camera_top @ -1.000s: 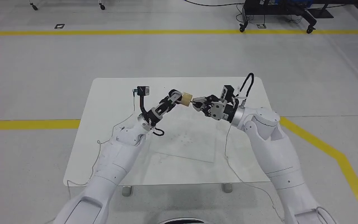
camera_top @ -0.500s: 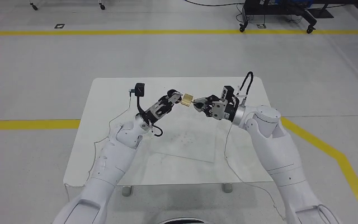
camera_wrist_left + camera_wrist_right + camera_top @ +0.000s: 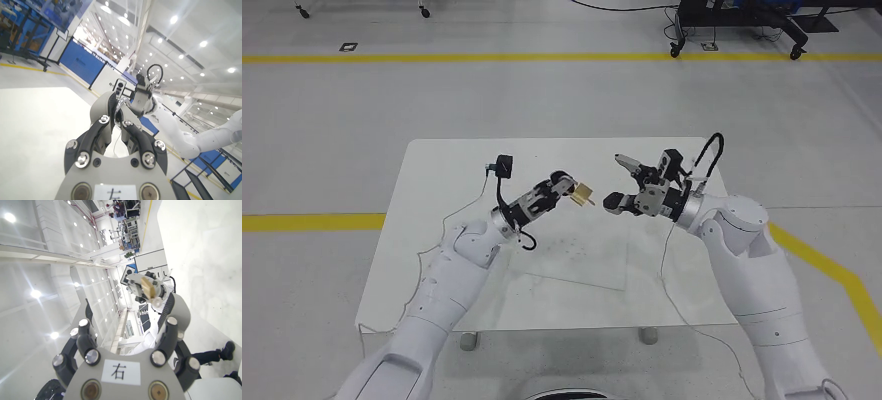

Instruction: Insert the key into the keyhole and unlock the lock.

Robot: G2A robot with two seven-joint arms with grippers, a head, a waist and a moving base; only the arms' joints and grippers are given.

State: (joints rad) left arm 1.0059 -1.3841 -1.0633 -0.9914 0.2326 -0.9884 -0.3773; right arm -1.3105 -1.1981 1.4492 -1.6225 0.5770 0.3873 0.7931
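Standing by the white table: nearest the robot there's a clear plastic sheet lying flat on the tabletop, with thin cables trailing down from both arms. Both grippers are held up in the air above the middle of the table, facing each other. The brass lock is in the left gripper, whose fingers are pinched tight around the silver shackle, so the lock body sticks out past the fingertips toward the other arm. The key is sitting in the free end of the lock, with its pale round head poking out, and nothing else is touching it. The right gripper is near the lock but clearly apart from it. Its fingers are spread wide and there's nothing between them. From its wrist camera the lock and key line up in the gap between the two fingers, just farther off. Past the table it's pale floor with a yellow line running across, and a dark wheeled stand parked at the far edge.
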